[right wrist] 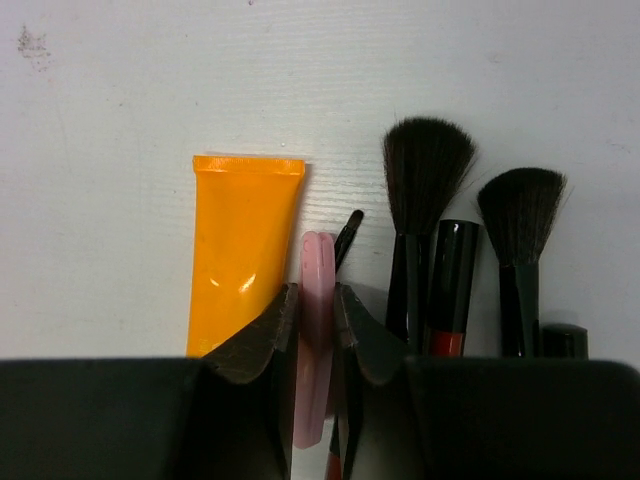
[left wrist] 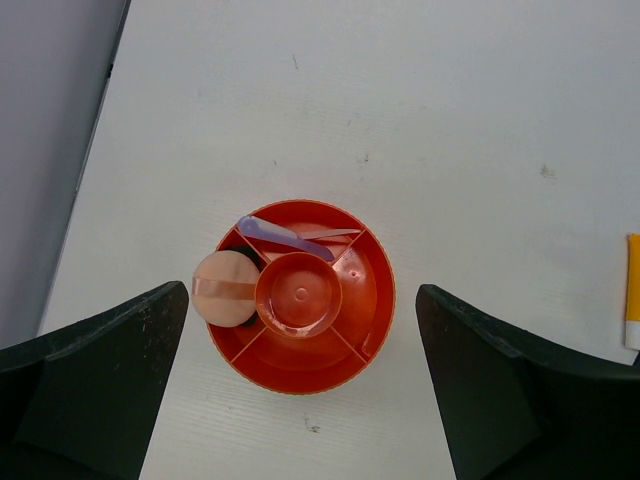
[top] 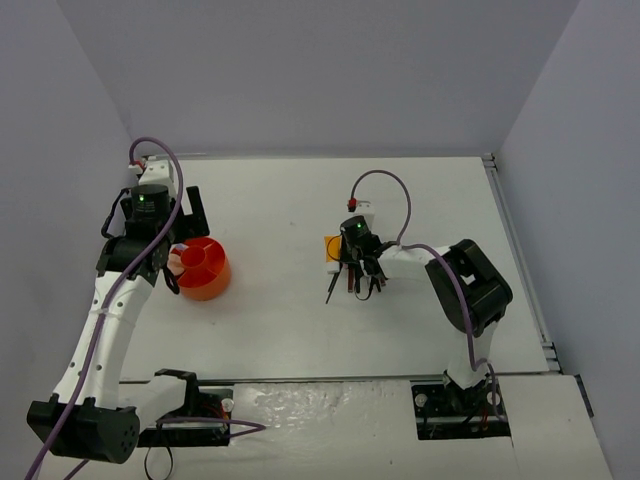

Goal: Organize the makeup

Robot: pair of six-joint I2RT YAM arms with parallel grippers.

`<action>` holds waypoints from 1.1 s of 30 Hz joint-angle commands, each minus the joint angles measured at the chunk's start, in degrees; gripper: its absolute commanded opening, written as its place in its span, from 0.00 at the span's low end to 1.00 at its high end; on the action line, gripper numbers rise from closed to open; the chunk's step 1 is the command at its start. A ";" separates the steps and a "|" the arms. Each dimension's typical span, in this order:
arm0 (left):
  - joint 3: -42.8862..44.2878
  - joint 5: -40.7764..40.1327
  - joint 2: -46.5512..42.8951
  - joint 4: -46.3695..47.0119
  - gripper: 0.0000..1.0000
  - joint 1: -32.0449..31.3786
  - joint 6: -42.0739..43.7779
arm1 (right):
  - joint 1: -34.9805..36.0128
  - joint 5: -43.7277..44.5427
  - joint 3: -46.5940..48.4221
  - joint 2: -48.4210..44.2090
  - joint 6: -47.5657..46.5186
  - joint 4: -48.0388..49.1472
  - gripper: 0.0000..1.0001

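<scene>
Right wrist — fingers (right wrist: 265, 340) pinch a pink stick (right wrist: 316, 300).

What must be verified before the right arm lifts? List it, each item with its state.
1. Right pincer straddles the pale pink stick, jaws against both its sides: ok.
2. Orange tube free of the nearest finger: cannot tell, the finger sits right at its edge.
3. Thin brush free of the other finger: not ok, it runs under that finger and may drag.
4. Left pincer open above the orange divided tub: ok.
5. Free compartment in the tub: ok, the near ones are bare; the puff and purple spatula fill others.
</scene>
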 commanded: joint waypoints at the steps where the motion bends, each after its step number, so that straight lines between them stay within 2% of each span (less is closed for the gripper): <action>1: 1.21 0.46 -0.96 2.93 0.97 0.46 -0.32 | -0.17 0.23 1.87 -1.42 -0.92 2.32 0.07; 4: 1.21 0.70 -0.96 3.01 0.97 0.46 -0.25 | -0.09 -0.16 2.12 -3.15 -1.90 2.46 0.00; 8: 1.03 2.56 -1.05 3.58 0.97 0.46 -0.24 | 0.19 -2.16 1.72 -6.94 -3.84 3.53 0.00; 12: 0.88 9.55 -1.37 5.01 0.97 0.46 -0.31 | 1.14 -6.09 -0.74 -13.09 -7.98 7.10 0.00; 17: 1.02 24.17 -1.22 5.86 0.97 0.32 -2.73 | 3.30 -16.62 -4.81 -21.97 -17.76 13.27 0.00; 23: -1.55 41.55 -2.53 12.01 0.97 -1.64 -8.38 | 4.87 -35.46 -8.79 -30.37 -25.45 19.95 0.00; 29: -2.81 44.56 -3.95 16.99 0.96 -9.53 -9.30 | 6.49 -48.52 -7.68 -31.43 -26.25 22.71 0.00; 33: -4.50 47.36 -4.18 20.51 0.87 -12.87 -10.14 | 7.17 -54.15 -7.05 -30.67 -24.48 25.48 0.00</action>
